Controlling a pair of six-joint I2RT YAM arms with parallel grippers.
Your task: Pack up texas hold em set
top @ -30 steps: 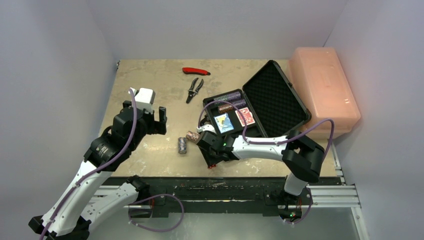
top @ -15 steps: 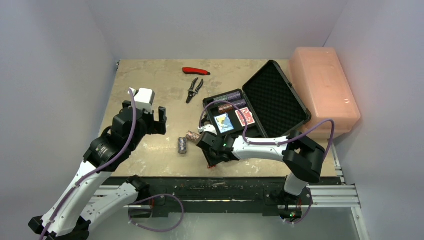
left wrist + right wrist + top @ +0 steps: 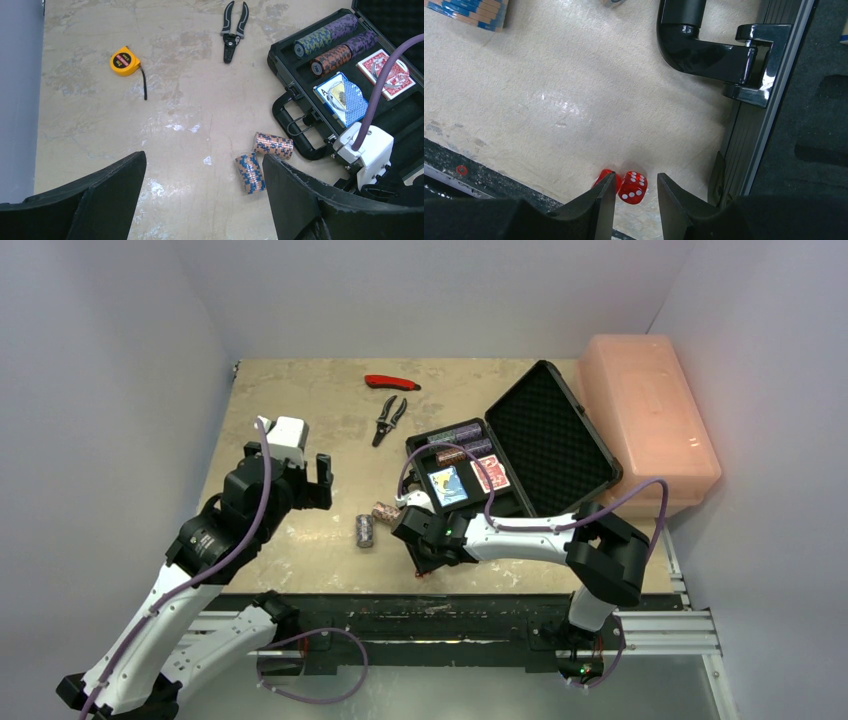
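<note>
At the bottom centre of the frame, one red die [image 3: 633, 187] is bracketed by the narrowly parted, empty right end effector [image 3: 636, 200], and its touching twin [image 3: 604, 179] could be knocked off the bench [image 3: 549, 100] edge on closure.

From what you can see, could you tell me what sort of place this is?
Probably a robot lab test cell: plain white walls box in a worn table, an aluminium rail frame edges it, and unrelated props, pliers and a tape measure, lie about.
</note>
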